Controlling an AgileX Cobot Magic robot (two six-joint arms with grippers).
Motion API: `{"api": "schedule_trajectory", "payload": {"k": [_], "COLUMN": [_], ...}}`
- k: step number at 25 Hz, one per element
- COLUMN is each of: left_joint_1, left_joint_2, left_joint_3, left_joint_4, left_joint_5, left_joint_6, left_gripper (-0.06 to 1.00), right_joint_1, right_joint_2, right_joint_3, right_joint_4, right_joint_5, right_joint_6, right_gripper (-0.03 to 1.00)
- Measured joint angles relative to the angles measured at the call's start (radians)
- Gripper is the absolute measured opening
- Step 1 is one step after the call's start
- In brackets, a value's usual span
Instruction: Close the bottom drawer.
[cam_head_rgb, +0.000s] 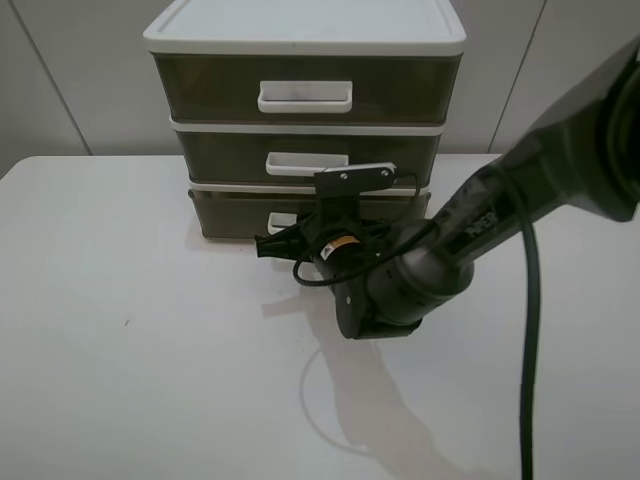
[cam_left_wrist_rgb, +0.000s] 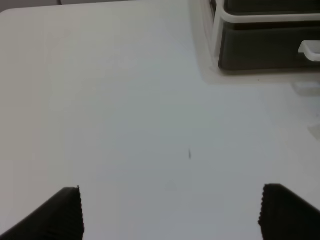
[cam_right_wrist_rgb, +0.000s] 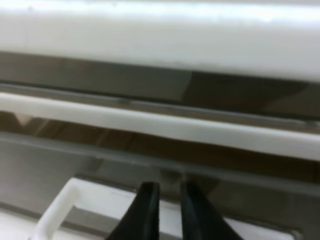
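The bottom drawer (cam_head_rgb: 225, 214) is found at the very bottom of the white-topped drawer box (cam_head_rgb: 300, 40), which is set at the back of the table (cam_head_rgb: 130, 360). Two more brown drawers (cam_head_rgb: 210, 90) are stacked above it. Its front seems to stick out a little past theirs, so it is probably not fully shut yet.

The right tool (cam_head_rgb: 263, 244) is held low, just above the table and right at the front of the bottom drawer. In the right wrist view, the right tool (cam_right_wrist_rgb: 168, 192) is seen with its two black fingers almost pressed together. Nothing can be seen gripped between them. Its tips are placed by the white handle (cam_right_wrist_rgb: 62, 207). It is likely held this way so that the drawer can be pushed in, not pulled.

The left tool (cam_left_wrist_rgb: 172, 207) is kept well away over bare table, and its fingers are spread wide apart with nothing in them. It does not seem to be needed for this job.

A small orange label (cam_head_rgb: 345, 243) and some white letters (cam_head_rgb: 478, 226) can be seen on the right arm, but they are too small to be read. No writing is seen on the drawers.
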Motion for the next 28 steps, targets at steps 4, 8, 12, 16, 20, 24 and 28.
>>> {"api": "schedule_trajectory", "payload": {"k": [4, 8, 12, 16, 20, 24, 28], "left_joint_1": [0.0, 0.0, 0.0, 0.0, 0.0, 0.0, 0.0], "left_joint_2": [0.0, 0.0, 0.0, 0.0, 0.0, 0.0, 0.0], "left_joint_3": [0.0, 0.0, 0.0, 0.0, 0.0, 0.0, 0.0], "left_joint_4": [0.0, 0.0, 0.0, 0.0, 0.0, 0.0, 0.0], "left_joint_5": [0.0, 0.0, 0.0, 0.0, 0.0, 0.0, 0.0], "left_joint_6": [0.0, 0.0, 0.0, 0.0, 0.0, 0.0, 0.0], "left_gripper": [0.72, 0.72, 0.72, 0.72, 0.72, 0.72, 0.72], "right_joint_1": [0.0, 0.0, 0.0, -0.001, -0.017, -0.117, -0.289], "right_joint_2": [-0.07, -0.164, -0.284, -0.421, -0.574, -0.753, -0.952], "right_joint_3": [0.06, 0.131, 0.208, 0.294, 0.398, 0.495, 0.539], "right_joint_4": [0.0, 0.001, -0.005, -0.083, -0.155, -0.156, -0.169], "right_joint_5": [0.023, 0.048, 0.192, 0.375, 0.437, 0.51, 0.75], "right_joint_6": [0.0, 0.019, 0.084, 0.095, 0.096, 0.096, 0.097], "right_gripper": [0.02, 0.02, 0.02, 0.02, 0.15, 0.51, 0.76]}}
